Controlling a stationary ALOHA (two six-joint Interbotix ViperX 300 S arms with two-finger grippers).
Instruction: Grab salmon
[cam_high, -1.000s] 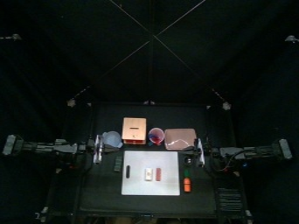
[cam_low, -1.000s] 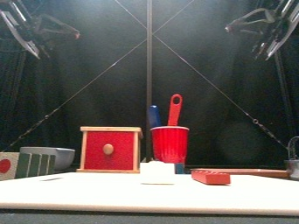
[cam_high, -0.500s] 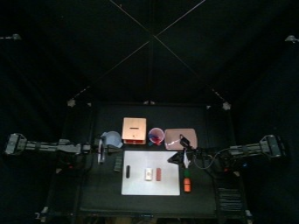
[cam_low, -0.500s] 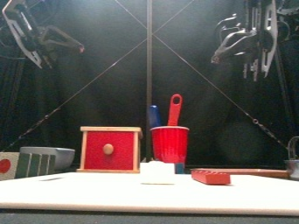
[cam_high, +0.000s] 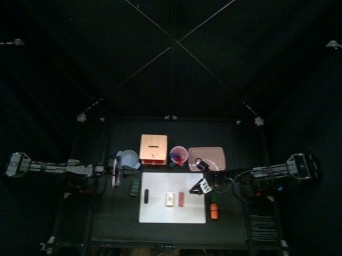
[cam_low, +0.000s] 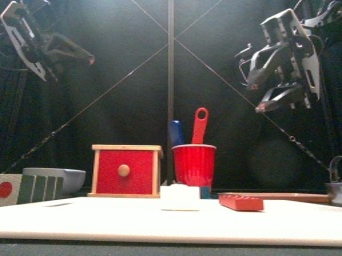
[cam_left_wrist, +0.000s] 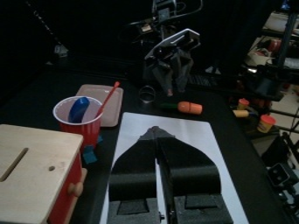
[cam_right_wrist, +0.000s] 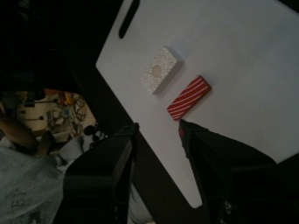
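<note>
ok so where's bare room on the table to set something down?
Bare: the front half of the white board, forward of the salmon and the pale block. Crowded: the back row of bowl, wooden box, red cup and pink dish. The orange stick flanks the board's right edge, and the right gripper hangs over its back right corner.

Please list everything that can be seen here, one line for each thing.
board: 1, white, table front
salmon: 1, red-orange, whitish streaks, on board
block: 1, pale, beside salmon
stick: 1, orange-red, dark end, by board's right edge
box: 1, wooden, red front, behind board
cup: 1, red, right of box
dish: 1, pink, right of cup
bowl: 1, pale blue, left of box
left hand: 1, black, raised
right hand: 1, black, open, above board
</note>
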